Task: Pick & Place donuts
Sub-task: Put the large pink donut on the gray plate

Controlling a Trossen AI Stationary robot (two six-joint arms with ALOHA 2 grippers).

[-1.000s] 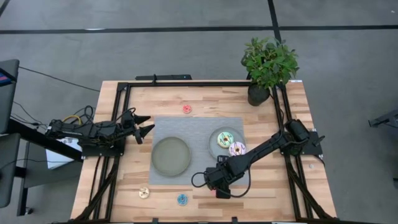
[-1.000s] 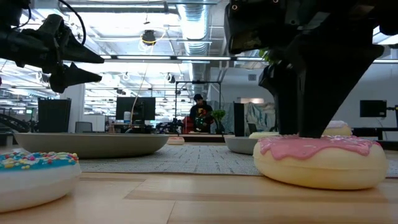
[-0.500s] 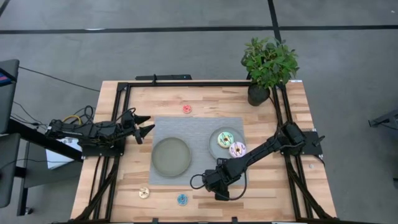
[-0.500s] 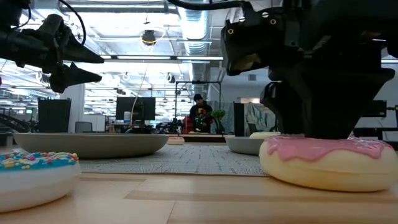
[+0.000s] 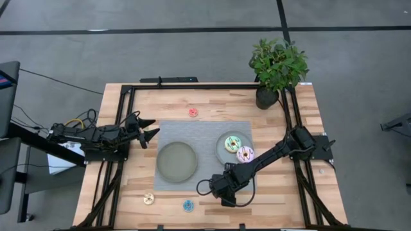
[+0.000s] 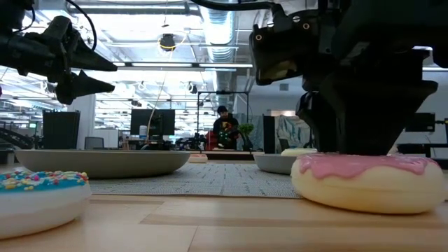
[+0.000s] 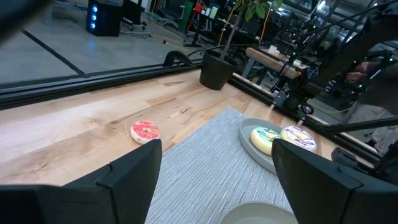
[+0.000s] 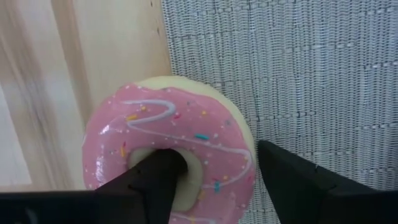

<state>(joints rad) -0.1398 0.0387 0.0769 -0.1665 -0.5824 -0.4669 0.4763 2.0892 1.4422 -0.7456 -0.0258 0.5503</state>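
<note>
A pink-iced donut [image 8: 180,143] lies flat, partly on the wood and partly on the near edge of the grey mat [image 5: 205,131]. My right gripper [image 8: 224,180] points straight down over it, open. One finger [image 8: 155,180] stands in the donut's hole and the other [image 8: 292,180] stands outside its rim, over the mat. A green-white donut [image 5: 231,143] and a white-purple donut [image 5: 244,154] lie on the right plate [image 5: 221,138]. Tiny red [image 5: 192,112], cream [image 5: 148,199] and blue [image 5: 187,205] donuts lie on the wood. My left gripper [image 5: 149,128] waits open, raised over the table's left side. My right gripper comes at the pink donut from above, with the ring's mat-side wall [image 8: 233,155] between its two fingers, one inside the hole and one outside. The donut rests flat on the table [image 6: 367,182]. I cannot tell whether either finger touches it.
An empty grey-green plate [image 5: 176,161] sits on the mat's left half. A potted plant [image 5: 277,67] stands at the far right corner. A black frame [image 5: 192,86] runs along the table's sides. Bare wood lies along the near edge between the tiny donuts and my right gripper.
My right gripper has sunk onto the pink donut, one finger going into the hole. In the low view the donut has slid a little toward the table's right edge and stays flat.
</note>
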